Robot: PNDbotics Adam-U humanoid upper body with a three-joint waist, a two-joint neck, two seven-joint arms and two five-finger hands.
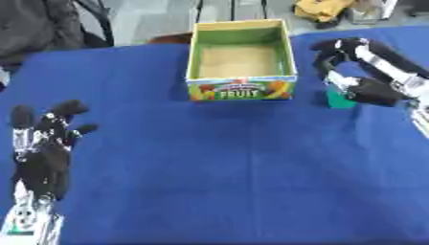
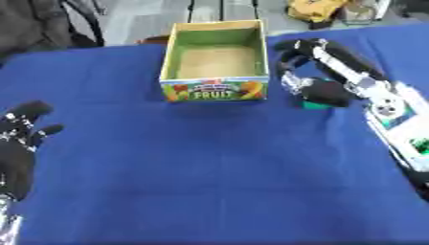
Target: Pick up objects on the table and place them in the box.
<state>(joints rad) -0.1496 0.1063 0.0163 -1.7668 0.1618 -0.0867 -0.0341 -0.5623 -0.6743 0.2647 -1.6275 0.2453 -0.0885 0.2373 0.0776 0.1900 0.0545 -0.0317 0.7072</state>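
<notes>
Left eye view: box (image 1: 241, 62) sits upper centre on the blue table (image 1: 218, 162), nothing visible inside. Left hand (image 1: 46, 148) hovers at lower left, fingers spread upward.

Right eye view: right hand (image 2: 322, 72), upper right, hovers open above a green object (image 2: 314, 105) beside the box.

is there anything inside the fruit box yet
No, the fruit box shows only its bare tan floor; the green object sits outside, under the right hand.
</notes>
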